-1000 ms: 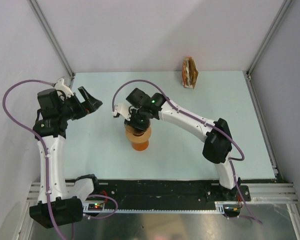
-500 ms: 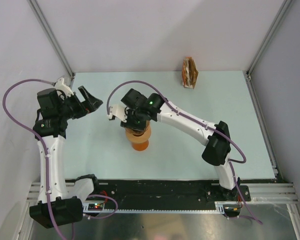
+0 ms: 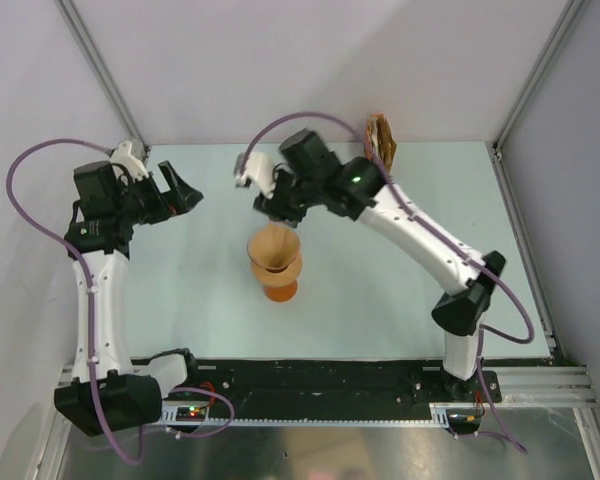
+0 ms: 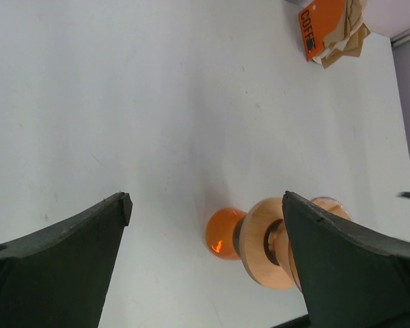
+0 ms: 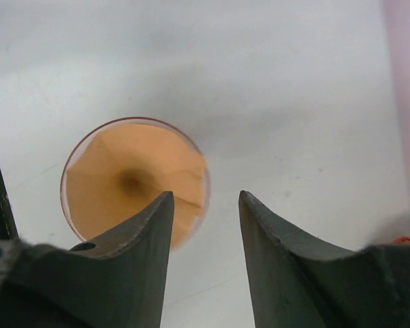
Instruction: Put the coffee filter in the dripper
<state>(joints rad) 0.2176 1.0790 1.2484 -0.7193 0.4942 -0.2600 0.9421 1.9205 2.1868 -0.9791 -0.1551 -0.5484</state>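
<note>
Coffee filter (image 5: 116,171) sat creased inside the dripper (image 3: 288,266), itself seated on an orange-filled glass vessel (image 4: 222,234); left gripper (image 4: 206,199) and right gripper (image 5: 205,198) both hung clear, jaws spread, empty.

Dark capital letters "COFF", turned sideways and cut off after the second F, printed on the orange label of the upright paper bundle (image 4: 326,26), seen at the top right of the left wrist view.

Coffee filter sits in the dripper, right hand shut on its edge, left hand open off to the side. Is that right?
Not quite. The right wrist view shows the right hand open, clear of the coffee filter, which sits in the dripper. The rest holds.
</note>
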